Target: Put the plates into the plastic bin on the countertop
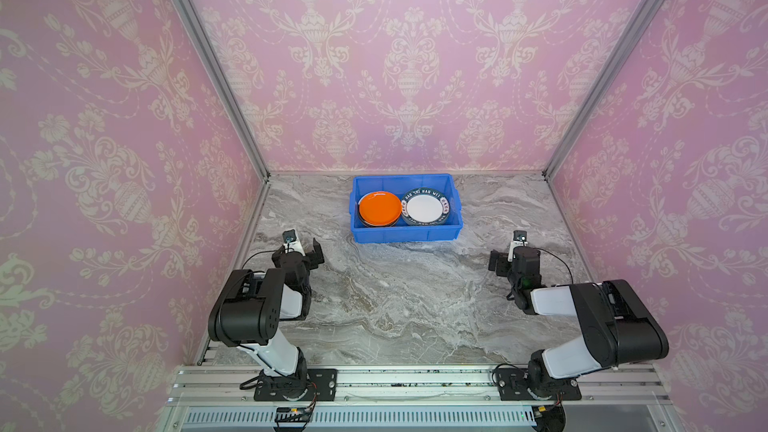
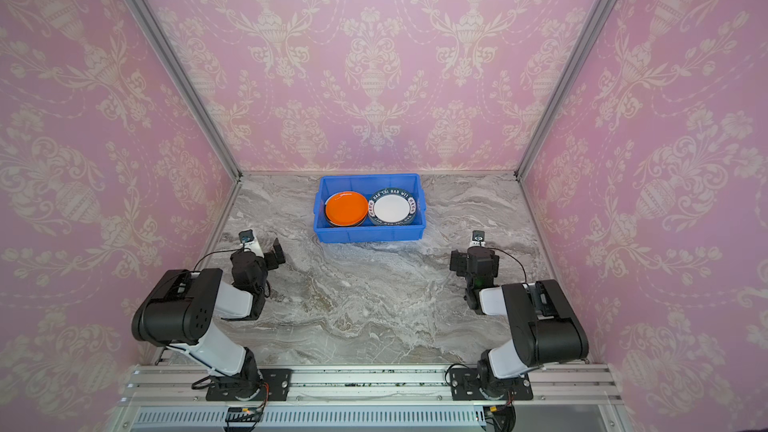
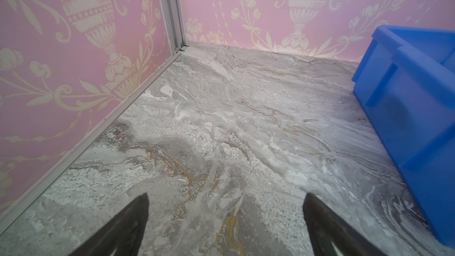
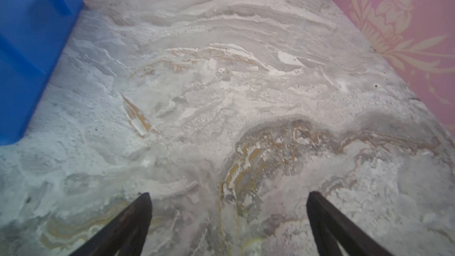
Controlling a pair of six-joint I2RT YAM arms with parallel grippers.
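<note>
The left fingers [image 3: 130, 220] are standing spread wide and gripping nothing, hovering over bare bench [image 3: 221, 119]. The blue bin [image 3: 413, 109] is sitting ahead of them, off toward the right fingers' side. No plate is lying loose on the bench in any view, so the job looks finished, which would explain why both sets of fingers are waiting clear of the bin.

Inside the bin two stacks are lying flat side by side, filling its width. The orange plate [image 1: 379, 208] is topping the stack nearer the left fingers, with darker rims showing beneath it. The white plate [image 1: 424, 207] with a lettered rim is topping the stack nearer the right fingers. Lying flat seems to be keeping them below the bin's lip.

The right fingers [image 4: 130, 220] are likewise gaping and empty over bare bench, with the bin ahead and toward the left fingers.

The left arm [image 1: 249, 309] and right arm [image 1: 611, 317] are sitting folded, elbows raised, wrists pointing toward the bin's end of the bench, each well apart from the bin.
</note>
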